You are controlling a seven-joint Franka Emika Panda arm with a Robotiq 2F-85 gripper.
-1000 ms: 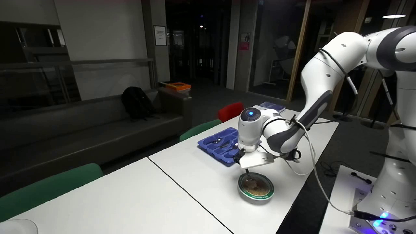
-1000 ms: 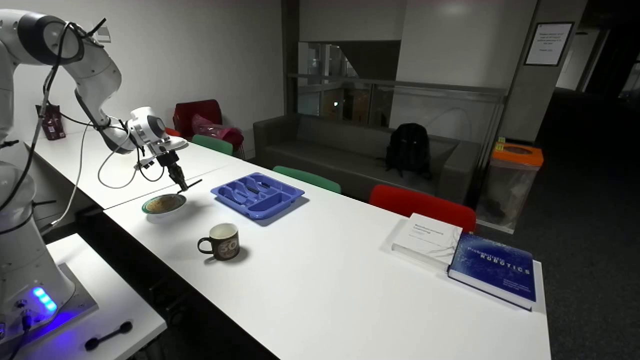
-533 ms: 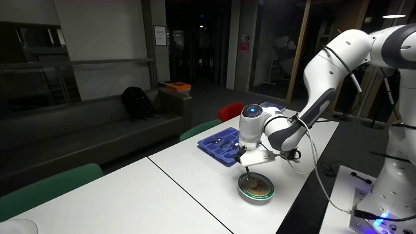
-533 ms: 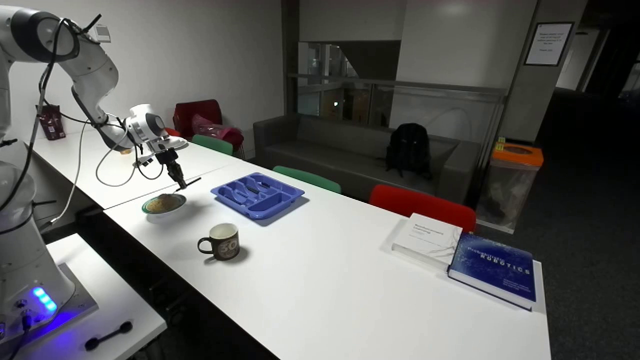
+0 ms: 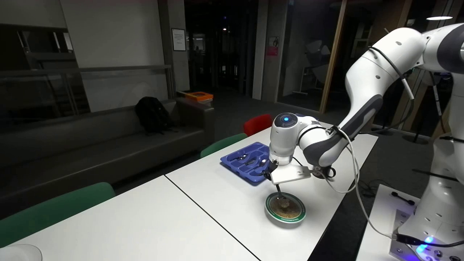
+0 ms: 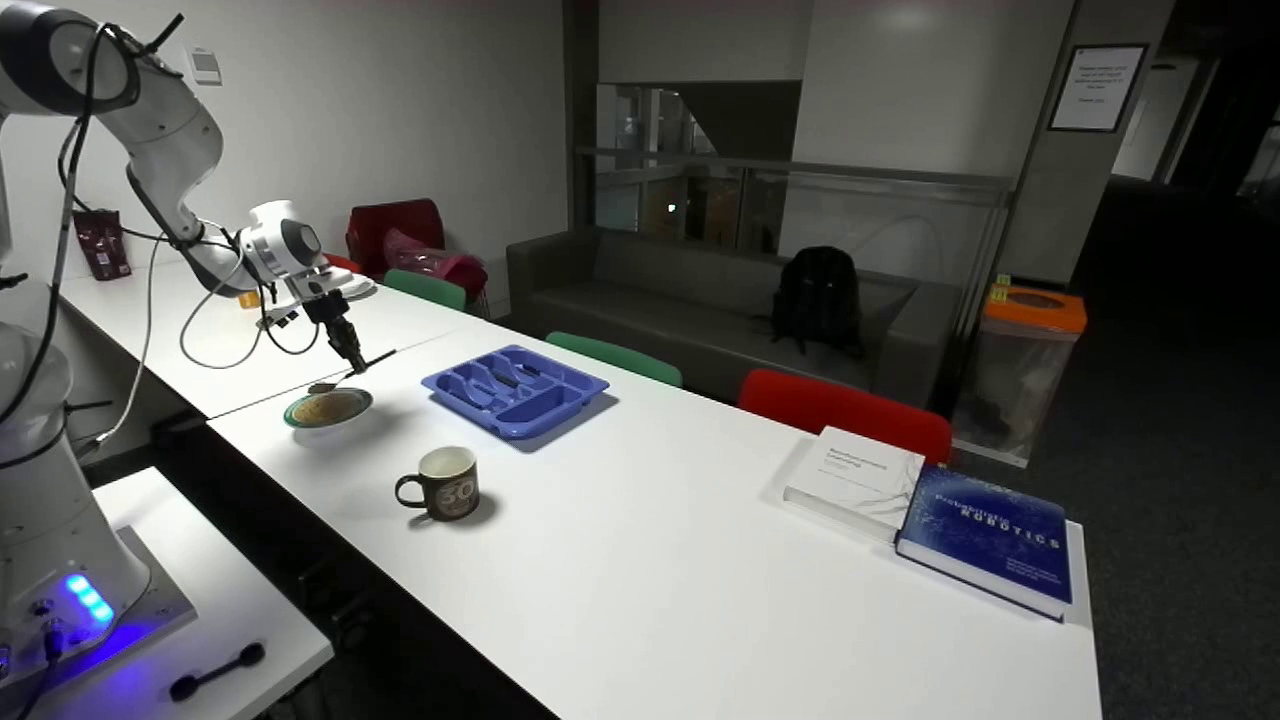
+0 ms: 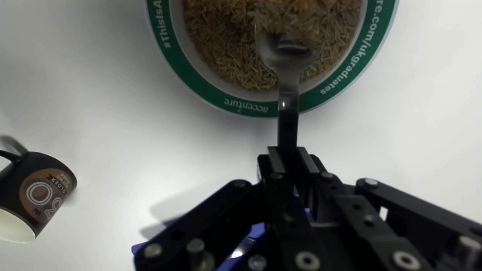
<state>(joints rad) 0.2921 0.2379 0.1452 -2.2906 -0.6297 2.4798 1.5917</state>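
Note:
My gripper (image 7: 292,156) is shut on the black handle of a spoon (image 7: 288,92). The spoon's metal head points away from the fingers and carries a heap of brown grain, like rice (image 7: 241,64). The head is over a white bowl with a green printed rim (image 7: 188,77), which holds more of the grain. In an exterior view the gripper (image 6: 355,368) is above the table, with the spoon head (image 6: 323,387) at the far rim of the bowl (image 6: 300,423). In an exterior view the bowl (image 5: 295,219) stands below the wrist, which hides the fingers; the spoon (image 5: 278,188) slants into view.
A blue cutlery tray (image 6: 520,433) with cutlery lies beside the bowl. A dark mug (image 6: 452,492) stands nearby; it also shows in the wrist view (image 7: 45,190). A white book (image 6: 855,475) and a blue book (image 6: 985,540) lie at the table's end. Cables hang from the arm.
My gripper has risen slightly. The spoon has come up with it, and its head now shows above the bowl's rim. The bowl has not moved.

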